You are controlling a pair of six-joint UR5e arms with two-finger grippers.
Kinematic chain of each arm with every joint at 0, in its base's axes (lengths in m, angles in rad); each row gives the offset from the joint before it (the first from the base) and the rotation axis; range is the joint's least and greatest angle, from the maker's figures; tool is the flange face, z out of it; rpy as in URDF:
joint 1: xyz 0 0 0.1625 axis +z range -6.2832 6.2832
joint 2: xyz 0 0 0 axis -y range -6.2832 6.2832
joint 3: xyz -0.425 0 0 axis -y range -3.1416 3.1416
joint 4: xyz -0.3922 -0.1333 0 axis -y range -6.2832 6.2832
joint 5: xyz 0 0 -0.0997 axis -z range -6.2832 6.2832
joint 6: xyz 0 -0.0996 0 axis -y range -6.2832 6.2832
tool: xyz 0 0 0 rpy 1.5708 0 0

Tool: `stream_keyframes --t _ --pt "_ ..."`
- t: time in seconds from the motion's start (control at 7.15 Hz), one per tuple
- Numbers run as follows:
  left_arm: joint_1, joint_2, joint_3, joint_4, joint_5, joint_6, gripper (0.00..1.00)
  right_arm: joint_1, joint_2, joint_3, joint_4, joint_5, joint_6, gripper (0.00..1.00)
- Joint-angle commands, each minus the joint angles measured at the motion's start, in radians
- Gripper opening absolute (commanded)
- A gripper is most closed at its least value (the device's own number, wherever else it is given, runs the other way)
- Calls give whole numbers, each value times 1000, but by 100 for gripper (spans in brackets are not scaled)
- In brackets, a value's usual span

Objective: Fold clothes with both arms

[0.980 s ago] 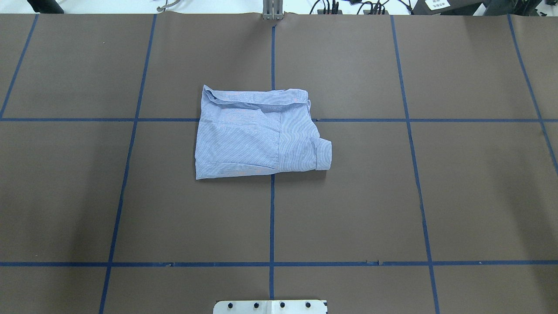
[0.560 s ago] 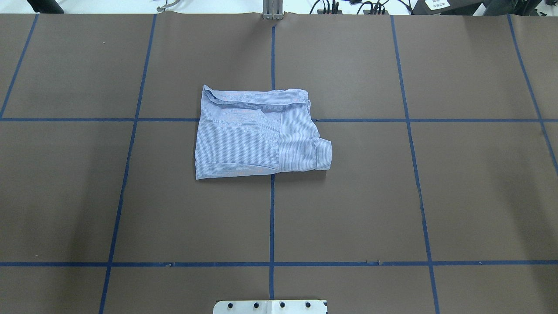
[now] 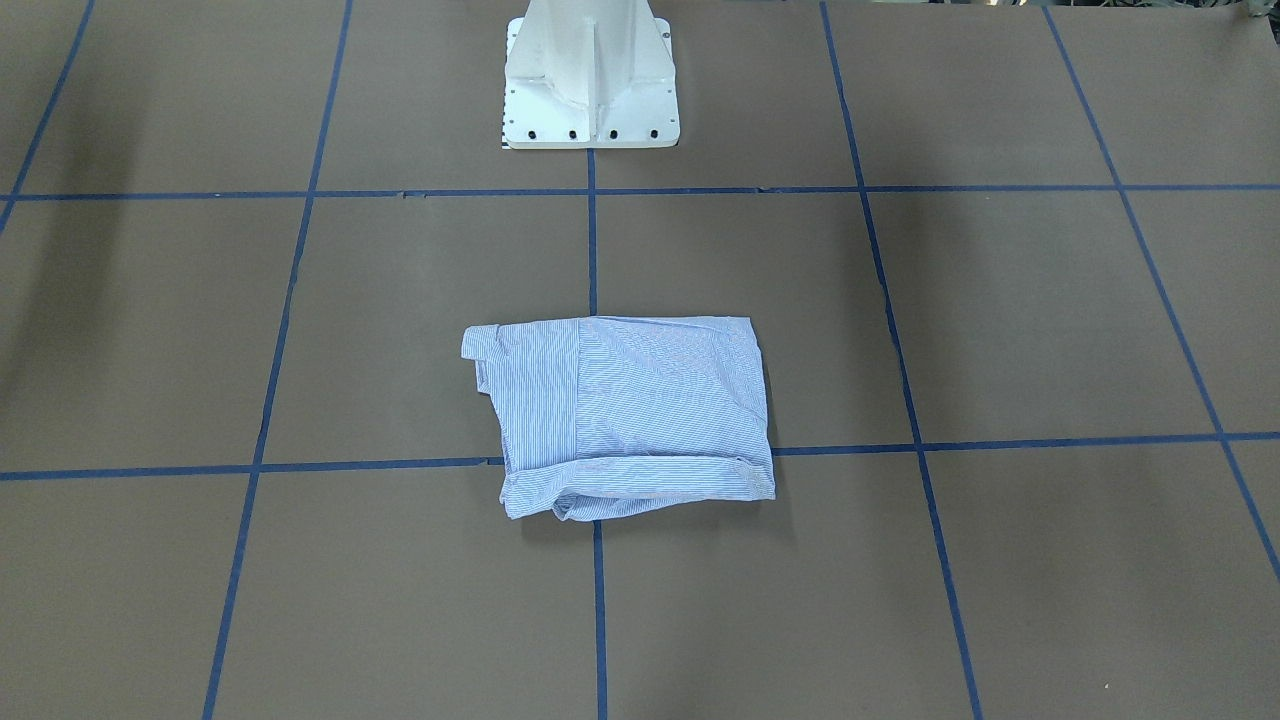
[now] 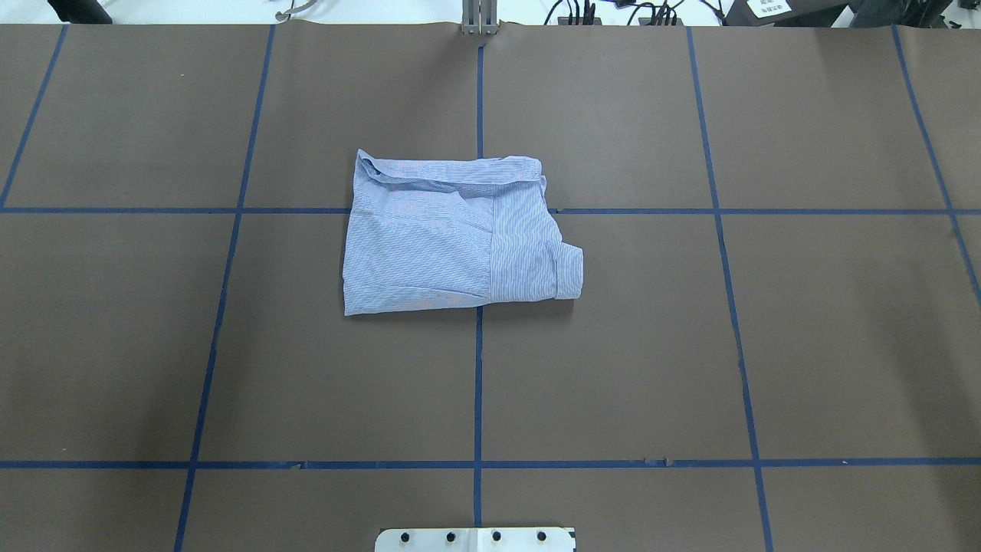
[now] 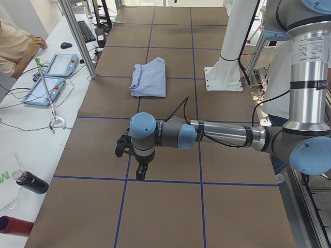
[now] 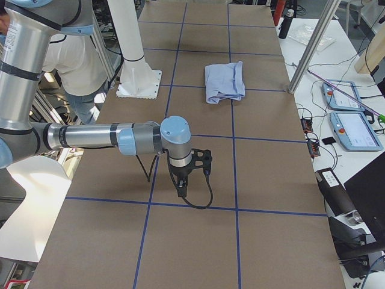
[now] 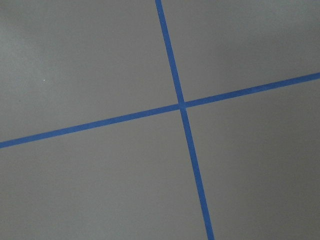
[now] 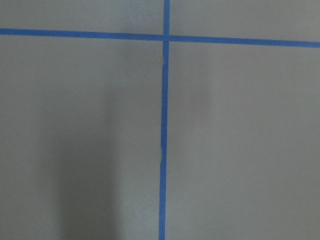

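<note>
Brown table (image 4: 843, 345) with blue tape (image 4: 477, 383) bears shirt (image 4: 444, 238).

Light blue, white-striped shirt (image 4: 452, 234); brown table (image 4: 766, 345) gridded with blue tape (image 4: 477, 383).

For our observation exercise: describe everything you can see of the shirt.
The shirt is light blue thin cloth with fine white stripes, folded into a rough rectangle, flat on the brown table over a crossing of blue tape lines. A cuff sticks out on the robot's right; the far edge is rumpled. Only the table touches it.
</note>
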Motion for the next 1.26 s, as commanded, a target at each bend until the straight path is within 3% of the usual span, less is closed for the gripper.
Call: stream_keyframes --t 0.0,1.12 --pt "0 -2 12 -10 0 0 100 0 0 -1 0 1 2 100" --pt "0 9 12 -61 11 2 100 0 6 -1 2 0 2 100"
